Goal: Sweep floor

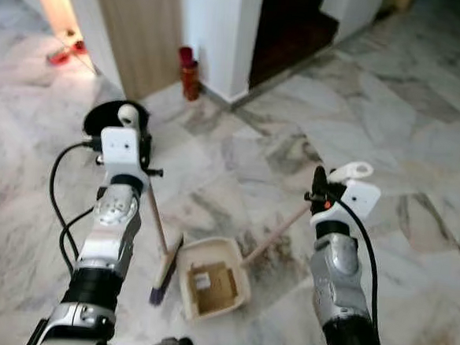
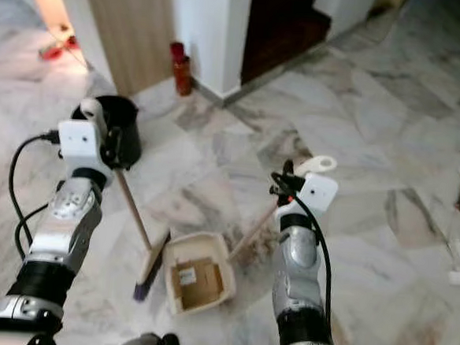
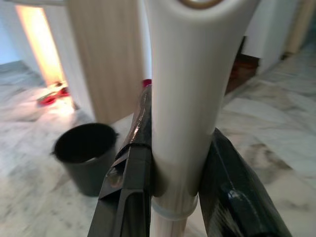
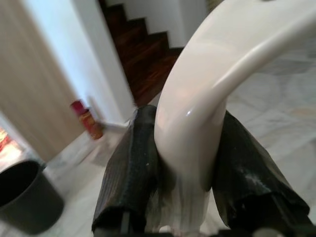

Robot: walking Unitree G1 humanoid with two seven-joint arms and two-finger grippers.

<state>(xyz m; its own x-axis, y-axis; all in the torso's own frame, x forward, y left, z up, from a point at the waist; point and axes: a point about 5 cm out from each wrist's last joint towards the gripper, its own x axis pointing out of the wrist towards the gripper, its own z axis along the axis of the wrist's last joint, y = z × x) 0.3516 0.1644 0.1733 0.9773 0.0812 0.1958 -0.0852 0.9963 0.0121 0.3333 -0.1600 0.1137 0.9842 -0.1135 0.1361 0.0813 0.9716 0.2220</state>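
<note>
A: From the head views, we have the broom (image 1: 163, 259) in our left pincer (image 1: 124, 127), its brush end on the marble floor (image 1: 238, 165) just beside the dustpan (image 1: 213, 278). Our right pincer (image 1: 329, 189) holds the dustpan handle (image 1: 277, 235), and the pan lies flat with scraps of cardboard (image 1: 212, 286) inside.

B: And the black bin (image 2: 115, 125) stands beyond our left arm, near the red bottle (image 2: 179, 68) by the wall.

A: In the left wrist view, our fingers (image 3: 131, 182) are clamped on the broom's white grip (image 3: 185, 98).

B: In the right wrist view, our fingers (image 4: 131, 163) are closed around the curved white handle top (image 4: 207, 103).

A: We judge the sweep goes best if we keep the pan's lip pressed to the floor and draw the bristles toward it in short, low strokes.

B: Agreed, and we should hold the pan steady so nothing slips underneath.
</note>
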